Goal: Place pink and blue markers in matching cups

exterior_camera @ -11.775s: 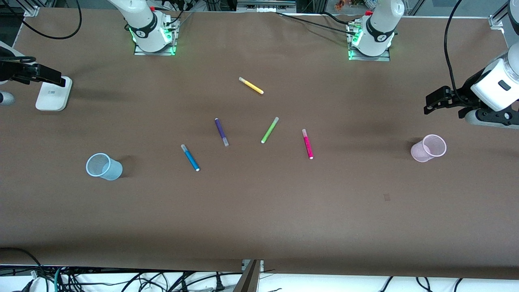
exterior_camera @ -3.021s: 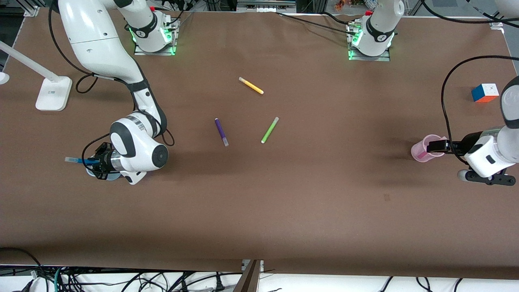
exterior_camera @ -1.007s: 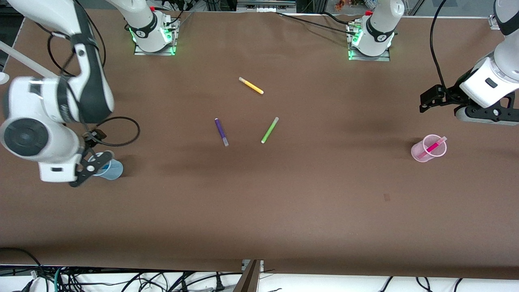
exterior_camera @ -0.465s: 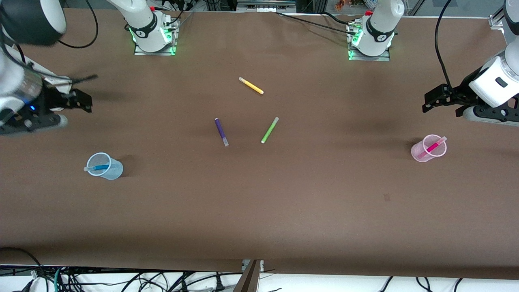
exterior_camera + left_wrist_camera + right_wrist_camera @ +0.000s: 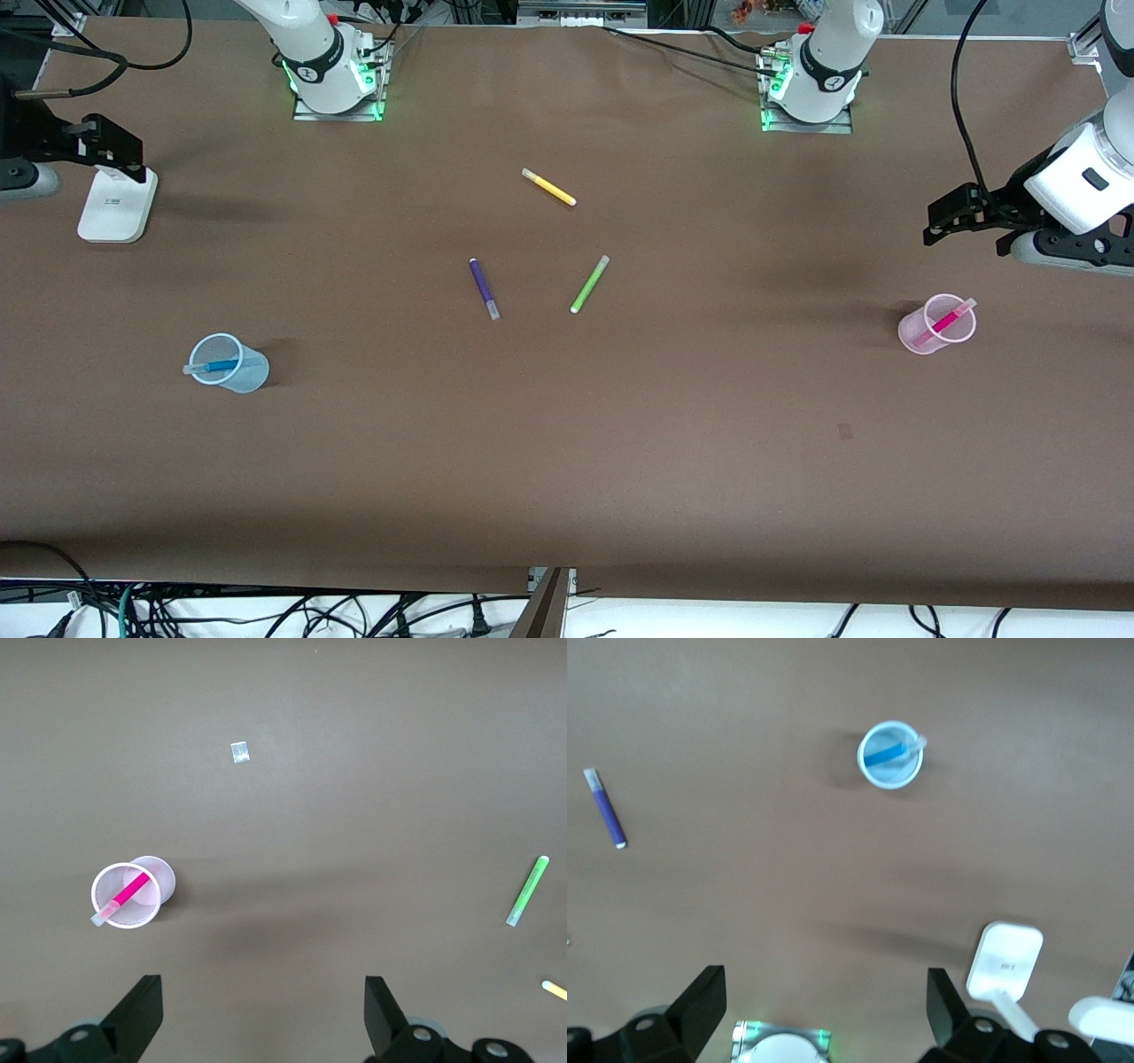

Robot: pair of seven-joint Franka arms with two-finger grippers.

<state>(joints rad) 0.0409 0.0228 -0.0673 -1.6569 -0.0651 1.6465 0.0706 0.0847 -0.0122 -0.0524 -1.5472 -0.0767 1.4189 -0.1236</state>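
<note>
The blue marker (image 5: 215, 365) leans inside the pale blue cup (image 5: 251, 377) toward the right arm's end of the table. It also shows in the right wrist view, marker (image 5: 884, 754) in cup (image 5: 897, 777). The pink marker (image 5: 946, 319) leans inside the pale pink cup (image 5: 912, 337) toward the left arm's end, marker (image 5: 129, 892) in cup (image 5: 165, 883) in the left wrist view. My right gripper (image 5: 111, 146) is open and empty, high over the white stand (image 5: 115, 204). My left gripper (image 5: 943, 220) is open and empty, up in the air beside the pink cup.
A yellow marker (image 5: 548, 187), a dark purple marker (image 5: 484, 288) and a lime green marker (image 5: 589, 283) lie loose mid-table. The white stand base sits near the right arm's end. The arm bases (image 5: 335, 75) stand along the table's top edge.
My right arm has swung up and away from the blue cup to the table's edge, leaving the blue marker in it. My left arm has hardly moved.
</note>
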